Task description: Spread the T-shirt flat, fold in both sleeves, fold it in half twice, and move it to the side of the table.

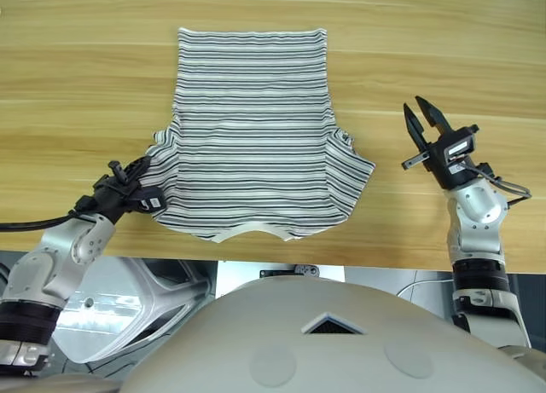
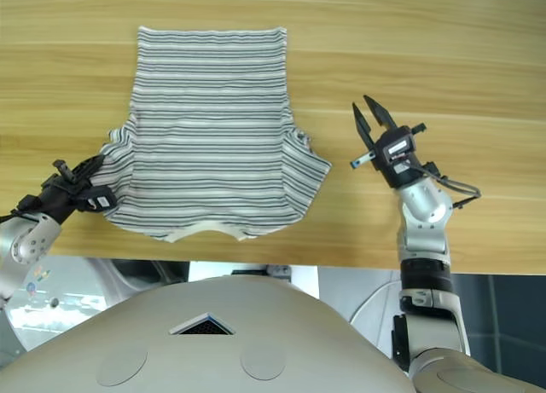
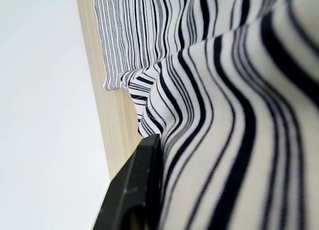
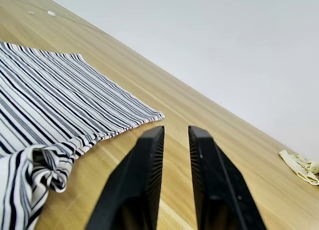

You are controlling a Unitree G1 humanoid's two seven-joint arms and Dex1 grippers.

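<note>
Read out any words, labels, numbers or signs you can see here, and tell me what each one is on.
Nothing here can be read.
Small white label on the left gripper: too small to read.
Pale plate on the right gripper: too small to read.
Striped T-shirt and wooden table: no print visible.

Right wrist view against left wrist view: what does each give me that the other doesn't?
The right wrist view adds the open right gripper over the bare table, the T-shirt lying flat out to its corner, and a small pale scrap farther along. The left wrist view adds the left gripper tight against bunched striped cloth at the table's edge. Both share the striped T-shirt and the wooden table.
</note>
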